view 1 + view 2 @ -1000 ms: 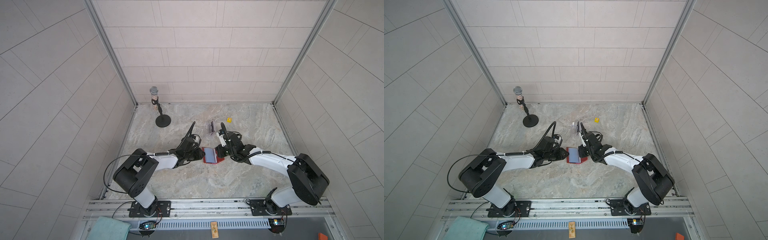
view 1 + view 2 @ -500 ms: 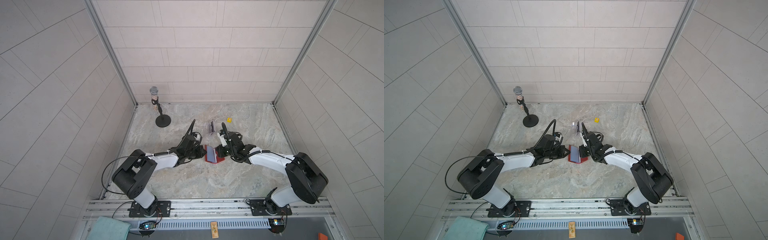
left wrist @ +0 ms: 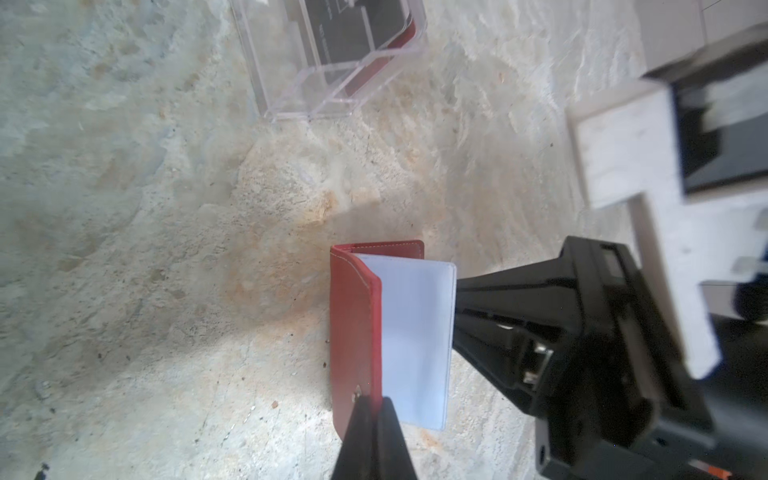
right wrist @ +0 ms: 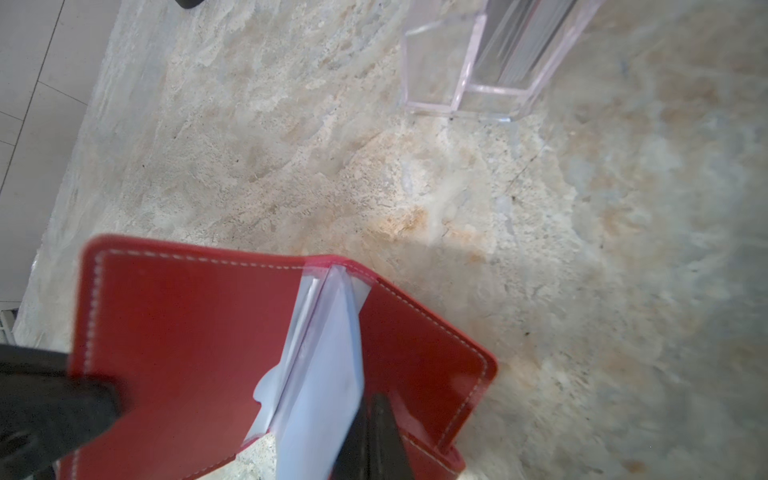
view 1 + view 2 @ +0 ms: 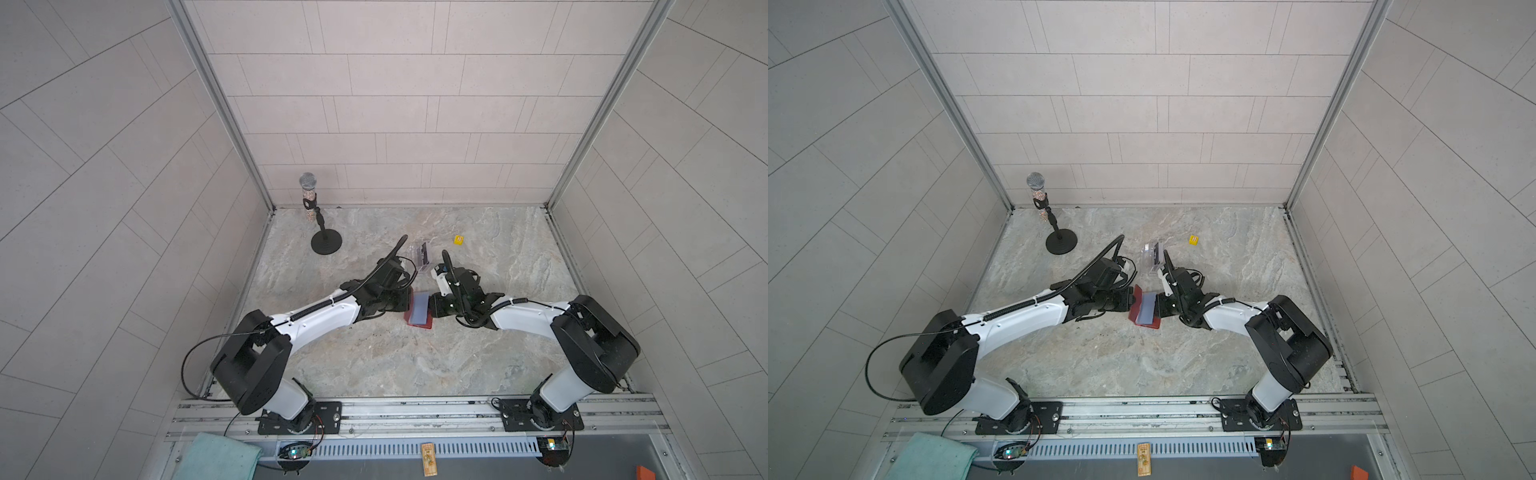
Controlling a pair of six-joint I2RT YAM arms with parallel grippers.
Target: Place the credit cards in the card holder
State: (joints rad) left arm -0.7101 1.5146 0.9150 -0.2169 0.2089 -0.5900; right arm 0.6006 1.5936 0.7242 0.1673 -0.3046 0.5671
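The red card holder point(image 5: 419, 326) point(image 5: 1135, 307) lies open at mid-table. Its left cover point(image 3: 353, 324) stands up, and my left gripper point(image 3: 376, 409) point(image 5: 409, 302) is shut on that cover's edge beside the snap button. From the opposite side, my right gripper point(image 4: 370, 415) point(image 5: 432, 309) is shut on a pale clear sleeve point(image 3: 415, 332) point(image 4: 320, 374) and holds it up off the right cover. The credit cards point(image 5: 423, 252) point(image 3: 353, 25), black with white lettering, stand in a clear acrylic stand point(image 5: 1152, 259) point(image 4: 498, 62) just behind the card holder.
A microphone on a round black base point(image 5: 326, 243) stands at the back left. A small yellow die point(image 5: 458, 240) lies at the back right. Walls close the table on three sides. A teal cloth point(image 5: 216, 457) lies below the front rail.
My left gripper has shut on the red left cover and raised it from lying flat to standing. The right gripper stays shut on the sleeve.
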